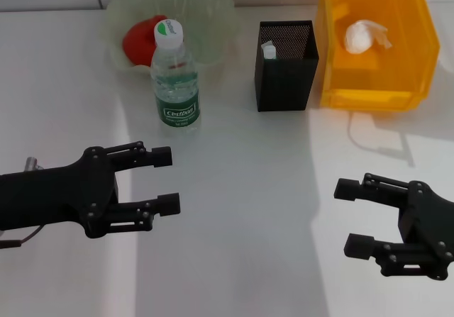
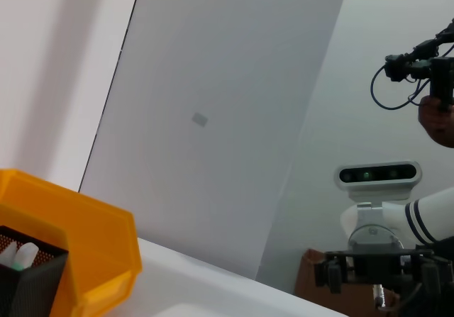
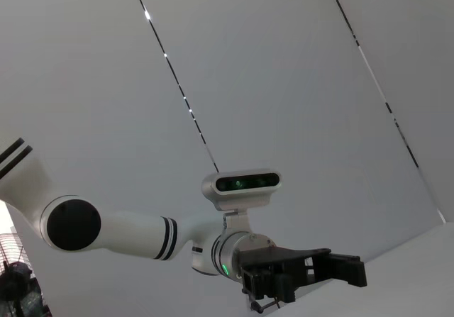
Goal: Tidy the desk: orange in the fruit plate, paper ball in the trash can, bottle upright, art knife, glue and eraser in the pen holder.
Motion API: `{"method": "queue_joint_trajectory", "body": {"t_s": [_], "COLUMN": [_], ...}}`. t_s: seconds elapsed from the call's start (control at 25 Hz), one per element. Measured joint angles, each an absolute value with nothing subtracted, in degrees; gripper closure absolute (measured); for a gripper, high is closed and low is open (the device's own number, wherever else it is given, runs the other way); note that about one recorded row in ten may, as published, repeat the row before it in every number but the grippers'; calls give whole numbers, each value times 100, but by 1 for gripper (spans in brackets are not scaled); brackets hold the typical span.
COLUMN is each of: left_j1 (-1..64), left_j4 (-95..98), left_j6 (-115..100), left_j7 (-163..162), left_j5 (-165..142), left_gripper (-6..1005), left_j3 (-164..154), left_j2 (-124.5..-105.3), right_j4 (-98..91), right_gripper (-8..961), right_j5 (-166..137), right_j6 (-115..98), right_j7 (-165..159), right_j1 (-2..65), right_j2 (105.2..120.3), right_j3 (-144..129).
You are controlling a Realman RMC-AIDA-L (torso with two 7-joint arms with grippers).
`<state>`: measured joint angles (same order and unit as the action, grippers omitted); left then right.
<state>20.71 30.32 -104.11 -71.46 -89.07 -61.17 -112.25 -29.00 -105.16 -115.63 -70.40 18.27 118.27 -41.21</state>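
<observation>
**Both grippers hover spread and holding nothing over a sorted desk**

Nearest the head camera, the left gripper (image 1: 166,181) and the right gripper (image 1: 354,218) hang low over the white desk (image 1: 248,189), their tips turned toward each other. Each has its two fingers spread wide with bare tabletop between them; neither grasps anything.

Beyond the left fingertips stands the water bottle (image 1: 174,76), upright, its green-and-white cap on and green label facing forward. Just behind it sits the translucent green fruit plate (image 1: 213,19), with the reddish-orange fruit (image 1: 140,39) lying inside, partly hidden by the bottle. Farther out, between the two sets of fingertips, is the black mesh pen holder (image 1: 286,65); a white-tipped item (image 1: 269,49) pokes up inside it, though what it is cannot be told. Well beyond the right fingertips is the yellow bin (image 1: 372,44) serving as trash can, with the white paper ball (image 1: 364,36) resting in it.

Only the left wrist view adds a side glimpse of the yellow bin (image 2: 85,246) and pen holder (image 2: 32,274), plus the right gripper (image 2: 376,271) far off. Only the right wrist view shows the left gripper (image 3: 355,271) from the front, beneath its own wrist camera (image 3: 247,183); neither wrist view shows its own arm's fingers.
</observation>
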Motion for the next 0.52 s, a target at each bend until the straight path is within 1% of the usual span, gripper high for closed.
{"method": "queue_joint_trajectory", "body": {"t_s": [0.16,0.52], "left_j1": [2054,2055], "left_j4": [3032,3032], "left_j6": [-10419,-10424], "left_j7": [-7146,-7146], "left_j5": [-8910,-8912], "left_gripper": [218,218], "left_j3": [-6117,-6068], "left_j2": [-11225,-11227], "right_j4": [-2894,-2883], "right_gripper": [129,129], "right_j5": [-10495,-10490], "right_j6": [-11544,-11411], "right_j7": [-7038,-7073], "right_j1": [1828,1876], "right_j2": [11828,11892], "right_j3": [-4120,-4114]}}
